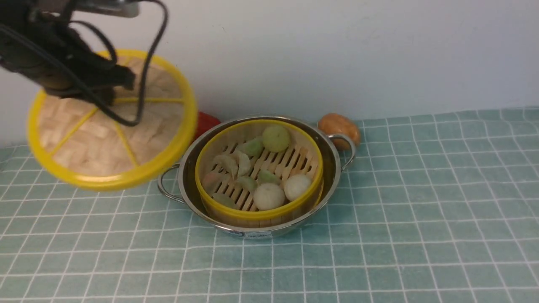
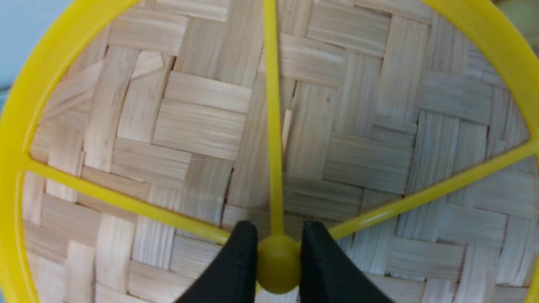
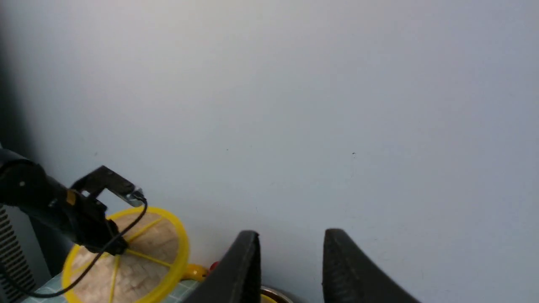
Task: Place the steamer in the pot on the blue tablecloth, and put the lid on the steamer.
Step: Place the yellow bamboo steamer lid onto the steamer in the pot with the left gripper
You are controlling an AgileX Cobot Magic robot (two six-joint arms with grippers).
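The steamer [image 1: 258, 170], a yellow-rimmed bamboo basket with white and green buns and dumplings, sits inside the steel pot [image 1: 337, 162] on the blue tablecloth [image 1: 421, 210]. My left gripper [image 1: 110, 94] is shut on the centre knob of the lid [image 1: 101, 143], which hangs tilted in the air to the left of the pot. In the left wrist view the gripper [image 2: 278, 235] pinches the yellow knob and the lid [image 2: 202, 126] fills the picture. My right gripper [image 3: 290, 237] is raised with its fingers apart and empty. The lid also shows in the right wrist view [image 3: 143, 252].
A red object [image 1: 206, 122] lies behind the pot, partly hidden by the lid. A brown bun-like object [image 1: 338, 126] lies behind the pot's right handle. A white wall stands close behind the cloth.
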